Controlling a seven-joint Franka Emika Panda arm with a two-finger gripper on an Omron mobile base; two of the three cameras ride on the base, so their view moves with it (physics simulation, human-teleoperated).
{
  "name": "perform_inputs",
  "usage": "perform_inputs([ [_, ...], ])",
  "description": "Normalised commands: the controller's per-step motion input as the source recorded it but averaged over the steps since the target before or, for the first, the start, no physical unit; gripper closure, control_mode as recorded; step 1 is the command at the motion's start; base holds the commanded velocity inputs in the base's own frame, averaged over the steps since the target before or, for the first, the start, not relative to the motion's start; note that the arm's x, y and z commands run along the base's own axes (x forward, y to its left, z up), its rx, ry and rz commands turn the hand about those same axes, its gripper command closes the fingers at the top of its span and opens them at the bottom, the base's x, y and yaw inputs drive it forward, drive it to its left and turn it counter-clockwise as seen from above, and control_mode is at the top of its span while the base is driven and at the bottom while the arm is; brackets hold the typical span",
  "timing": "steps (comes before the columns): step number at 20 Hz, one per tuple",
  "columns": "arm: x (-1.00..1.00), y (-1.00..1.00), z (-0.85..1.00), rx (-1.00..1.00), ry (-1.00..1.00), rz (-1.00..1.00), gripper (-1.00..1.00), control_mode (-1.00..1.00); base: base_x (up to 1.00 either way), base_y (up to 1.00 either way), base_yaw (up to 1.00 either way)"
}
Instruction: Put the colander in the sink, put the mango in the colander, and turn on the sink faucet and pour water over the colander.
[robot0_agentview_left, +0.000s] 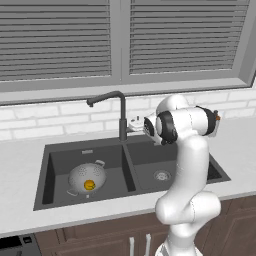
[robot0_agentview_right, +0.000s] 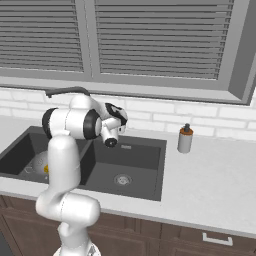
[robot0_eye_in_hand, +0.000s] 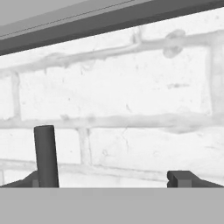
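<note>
Left base view. The colander (robot0_agentview_left: 87, 178), a round perforated silver-grey bowl with small loop handles, sits on the floor of the left basin of the dark double sink (robot0_agentview_left: 46, 172). The mango (robot0_agentview_left: 89, 185), a small orange-yellow ball, lies inside it toward 6 o'clock of the bowl. The tap (robot0_agentview_left: 121, 119) rises from the back ledge above the divider, its spout arching toward 9 o'clock and ending above the back of the left basin, not over the bowl. The white arm stands at 3 o'clock of the tap, its hand turned toward the tap's base; no water is visible.

Right base view. The gripper (robot0_agentview_right: 110, 142) hangs over the back of the sink, near the divider. The tap's spout shows as a dark arc at 11 o'clock of the arm's elbow, and a sliver of colander and mango at 9 o'clock of the forearm. A soap bottle (robot0_agentview_right: 185, 139) stands on the worktop (robot0_agentview_right: 210, 185) at 3 o'clock, well apart.

Hand view. The fingers (robot0_eye_in_hand: 186, 178) stand wide apart and hold nothing. A dark upright post, judged to be the tap's stem or lever, rises at 8 o'clock, just by the left fingertip, before the white brick wall (robot0_eye_in_hand: 118, 92).

Risk, as a judgement. The post lies off-centre, so closing may clip or miss the lever. A push could also swing the spout, so that water misses the bowl.
</note>
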Motion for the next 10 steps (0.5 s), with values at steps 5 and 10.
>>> perform_inputs([
  [5, 0.48, 0.03, -0.18, 0.0, 0.02, 0.0, -1.0, -1.0, 0.0, 0.0, 0.0],
  [10, 0.44, 0.0, -0.11, 0.0, 0.02, 0.0, -1.0, -1.0, 0.0, 0.0, 0.0],
])
